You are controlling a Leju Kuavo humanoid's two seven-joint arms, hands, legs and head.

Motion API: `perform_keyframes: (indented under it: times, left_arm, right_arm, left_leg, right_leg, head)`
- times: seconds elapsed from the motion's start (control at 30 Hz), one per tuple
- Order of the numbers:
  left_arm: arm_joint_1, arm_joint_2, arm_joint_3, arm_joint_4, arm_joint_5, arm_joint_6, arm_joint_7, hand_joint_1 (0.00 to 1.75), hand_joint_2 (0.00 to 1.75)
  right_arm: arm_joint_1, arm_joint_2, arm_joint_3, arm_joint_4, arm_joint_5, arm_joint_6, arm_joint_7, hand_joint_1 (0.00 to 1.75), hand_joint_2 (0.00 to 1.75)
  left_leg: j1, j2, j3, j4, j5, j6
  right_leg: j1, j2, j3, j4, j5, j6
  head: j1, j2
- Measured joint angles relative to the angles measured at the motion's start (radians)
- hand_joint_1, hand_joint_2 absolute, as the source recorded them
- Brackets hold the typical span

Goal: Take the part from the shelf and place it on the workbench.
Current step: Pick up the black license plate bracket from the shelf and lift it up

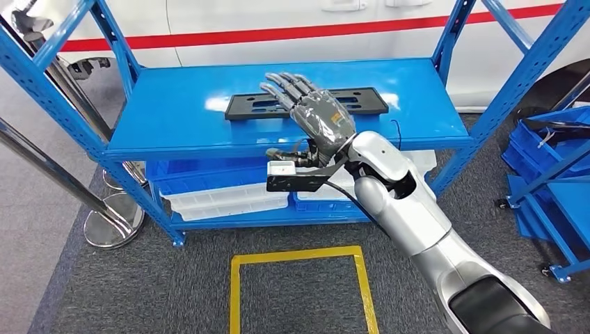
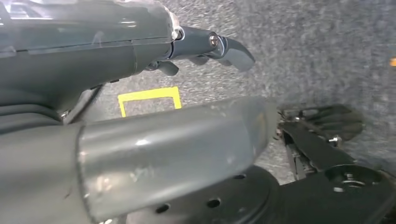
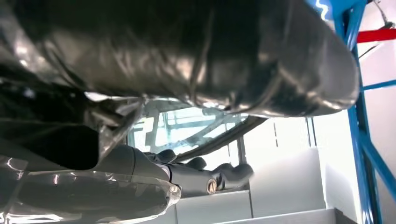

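So in the head view the right hand is sitting near the centre of the frame, over the top shelf of the blue rack, fingers stretched out straight and slightly apart, not wrapping anything. The fingertips are reaching over the part, and I can't tell whether they're touching it. The part itself is looking like a long, flat black plate with cut-outs and slots along it, lying flat on the shelf, running left to right in the upper middle of the frame. Lower shelf is holding a blue bin and pale trays, and there's a yellow taped square on the grey carpet at the bottom centre.

The right wrist view is giving something the head view isn't: the hand from underneath, thumb and dark fingers apart, with blue rack posts at the right edge. The part isn't clear there.

The left wrist view is looking down at carpet, with the left hand in the upper middle, fingers loosely curled, nothing in them, and the same yellow square just below it.
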Motion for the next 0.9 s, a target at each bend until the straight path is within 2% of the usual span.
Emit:
perform_keyframes:
  times: [0.07, 0.1, 0.13, 0.17, 0.2, 0.23, 0.27, 0.3, 0.4, 0.47, 0.5, 0.57, 0.6, 0.63, 0.67, 0.7, 0.77, 0.8, 0.83, 0.9]
  left_arm:
    - [0.001, -0.001, 0.0, 0.0, -0.002, 0.0, 0.0, 0.0, 0.0]
    - [0.003, -0.001, 0.0, 0.0, -0.002, 0.0, 0.001, 0.0, 0.0]
    - [0.006, -0.001, 0.0, 0.0, -0.003, 0.0, 0.001, 0.0, 0.0]
    - [0.007, -0.001, 0.0, 0.0, -0.004, 0.0, 0.001, 0.0, 0.0]
    - [0.009, -0.001, 0.0, 0.0, -0.005, 0.0, 0.002, 0.0, 0.0]
    - [0.009, -0.001, 0.001, 0.0, -0.006, 0.0, 0.002, 0.0, 0.0]
    - [0.009, -0.002, 0.001, 0.0, -0.006, 0.0, 0.001, 0.0, 0.0]
    - [0.008, -0.002, 0.002, 0.0, -0.007, 0.0, 0.001, 0.0, 0.0]
    - [0.007, -0.002, 0.002, 0.0, -0.01, 0.0, 0.001, 0.0, 0.0]
    - [0.008, -0.002, 0.003, 0.0, -0.01, 0.0, 0.001, 0.0, 0.0]
    - [0.008, -0.002, 0.003, 0.0, -0.01, 0.0, 0.001, 0.0, 0.0]
    - [0.007, -0.002, 0.003, 0.0, -0.011, 0.0, 0.001, 0.0, 0.0]
    - [0.007, -0.003, 0.003, 0.0, -0.011, 0.0, 0.001, 0.0, 0.0]
    - [0.008, -0.003, 0.003, 0.0, -0.012, 0.0, 0.001, 0.0, 0.0]
    - [0.009, -0.003, 0.003, 0.0, -0.013, 0.0, 0.001, 0.0, 0.0]
    - [0.01, -0.004, 0.003, 0.0, -0.013, 0.0, 0.001, 0.0, 0.0]
    - [0.012, -0.007, 0.004, 0.002, -0.015, 0.0, 0.001, 0.0, 0.0]
    - [0.011, -0.009, 0.004, 0.002, -0.016, 0.0, 0.001, 0.0, 0.0]
    - [0.009, -0.01, 0.005, 0.003, -0.016, 0.0, 0.001, 0.0, 0.0]
    - [0.005, -0.01, 0.007, 0.003, -0.017, 0.0, 0.001, 0.0, 0.0]
  right_arm:
    - [0.003, -0.001, 0.0, 0.0, 0.0, 0.0, 0.0, 0.0, 0.0]
    - [0.007, -0.001, 0.0, 0.0, 0.0, 0.0, 0.0, 0.0, 0.0]
    - [0.011, -0.001, 0.0, 0.0, 0.0, 0.001, 0.0, 0.0, 0.0]
    - [0.012, -0.001, 0.0, 0.0, 0.0, 0.001, 0.0, 0.0, 0.0]
    - [0.013, -0.001, 0.0, 0.0, 0.0, 0.001, 0.0, 0.0, 0.0]
    - [0.014, -0.002, -0.001, 0.001, 0.0, 0.001, 0.0, 0.0, 0.0]
    - [0.013, -0.002, 0.0, 0.002, 0.0, 0.002, 0.0, 0.0, 0.0]
    - [0.014, -0.002, 0.0, 0.003, 0.001, 0.003, 0.0, 0.0, 0.0]
    - [0.016, -0.003, -0.003, 0.004, 0.002, 0.004, 0.0, 0.0, 0.0]
    - [0.015, -0.003, -0.006, 0.003, 0.002, 0.002, 0.0, 0.0, 0.0]
    - [0.015, -0.003, -0.008, 0.004, 0.002, 0.002, -0.001, 0.0, 0.0]
    - [0.018, -0.004, -0.01, 0.005, 0.002, 0.001, 0.0, 0.0, 0.0]
    - [0.022, -0.004, -0.01, 0.006, 0.002, 0.001, -0.001, 0.0, 0.0]
    - [0.025, -0.005, -0.01, 0.006, 0.002, 0.001, -0.001, 0.0, 0.0]
    - [0.027, -0.006, -0.01, 0.007, 0.002, 0.001, -0.001, 0.0, 0.0]
    - [0.028, -0.008, -0.011, 0.008, 0.002, 0.001, -0.001, 0.0, 0.0]
    - [0.03, -0.013, -0.013, 0.011, 0.004, 0.002, -0.001, 0.0, 0.0]
    - [0.032, -0.015, -0.014, 0.012, 0.005, 0.003, -0.001, 0.0, 0.0]
    - [0.034, -0.016, -0.014, 0.014, 0.007, 0.004, -0.001, 0.0, 0.0]
    - [0.034, -0.018, -0.016, 0.014, 0.009, 0.004, -0.001, 0.0, 0.0]
  left_leg:
    - [0.004, -0.01, -0.097, 0.142, -0.031, -0.007]
    - [0.005, -0.011, -0.14, 0.19, -0.028, -0.009]
    - [0.005, -0.011, -0.167, 0.202, -0.004, -0.009]
    - [0.005, -0.011, -0.173, 0.174, 0.041, -0.007]
    - [0.005, -0.012, -0.165, 0.112, 0.101, -0.003]
    - [0.004, -0.015, -0.15, 0.054, 0.147, 0.002]
    - [0.001, -0.019, -0.135, 0.004, 0.177, 0.008]
    - [-0.001, -0.022, -0.122, -0.032, 0.184, 0.015]
    - [-0.002, -0.023, -0.096, -0.075, 0.152, 0.033]
    - [0.003, -0.023, -0.073, -0.091, 0.142, 0.044]
    - [0.004, -0.023, -0.059, -0.097, 0.136, 0.049]
    - [0.004, -0.023, -0.036, -0.1, 0.119, 0.056]
    - [0.004, -0.024, -0.022, -0.1, 0.108, 0.056]
    - [0.004, -0.024, -0.007, -0.1, 0.096, 0.056]
    - [0.003, -0.025, 0.011, -0.1, 0.083, 0.055]
    - [0.003, -0.025, 0.03, -0.1, 0.069, 0.053]
    - [0.002, -0.026, 0.061, -0.1, 0.041, 0.046]
    - [0.001, -0.026, 0.071, -0.101, 0.03, 0.041]
    - [0.0, -0.027, 0.079, -0.102, 0.021, 0.036]
    - [-0.001, -0.026, 0.087, -0.094, 0.022, 0.025]
  right_leg:
    - [0.001, 0.005, 0.016, -0.001, -0.015, -0.005]
    - [0.002, 0.009, 0.026, -0.001, -0.023, -0.005]
    - [0.002, 0.013, 0.038, -0.001, -0.033, -0.004]
    - [0.003, 0.017, 0.053, -0.001, -0.044, -0.002]
    - [0.003, 0.02, 0.069, -0.001, -0.056, 0.0]
    - [0.002, 0.021, 0.081, -0.003, -0.066, 0.004]
    - [0.003, 0.024, 0.089, -0.005, -0.075, 0.008]
    - [0.003, 0.026, 0.092, -0.008, -0.08, 0.014]
    - [0.003, 0.028, 0.089, -0.005, -0.076, 0.033]
    - [0.003, 0.02, 0.068, 0.044, -0.073, 0.043]
    - [0.002, 0.016, 0.038, 0.095, -0.08, 0.047]
    - [0.002, 0.011, -0.048, 0.213, -0.118, 0.053]
    - [0.002, 0.01, -0.088, 0.252, -0.139, 0.055]
    - [0.002, 0.009, -0.114, 0.262, -0.147, 0.055]
    - [0.002, 0.009, -0.127, 0.242, -0.135, 0.054]
    - [0.003, 0.007, -0.126, 0.195, -0.099, 0.049]
    - [0.009, 0.0, -0.113, 0.071, 0.021, 0.037]
    - [0.013, -0.002, -0.107, 0.031, 0.066, 0.031]
    - [0.016, -0.003, -0.104, 0.008, 0.091, 0.025]
    - [0.017, 0.002, -0.091, 0.0, 0.082, 0.013]
  head:
    - [0.0, 0.0]
    - [0.0, 0.0]
    - [0.0, 0.0]
    - [0.0, 0.0]
    - [0.0, 0.0]
    - [0.0, 0.0]
    - [0.0, 0.0]
    - [0.0, 0.0]
    - [0.0, 0.0]
    - [0.0, 0.0]
    - [0.0, 0.0]
    - [0.0, 0.0]
    - [0.0, 0.0]
    - [0.0, 0.0]
    - [0.0, 0.0]
    - [0.0, 0.0]
    - [0.0, 0.0]
    - [0.0, 0.0]
    - [0.0, 0.0]
    - [0.0, 0.0]
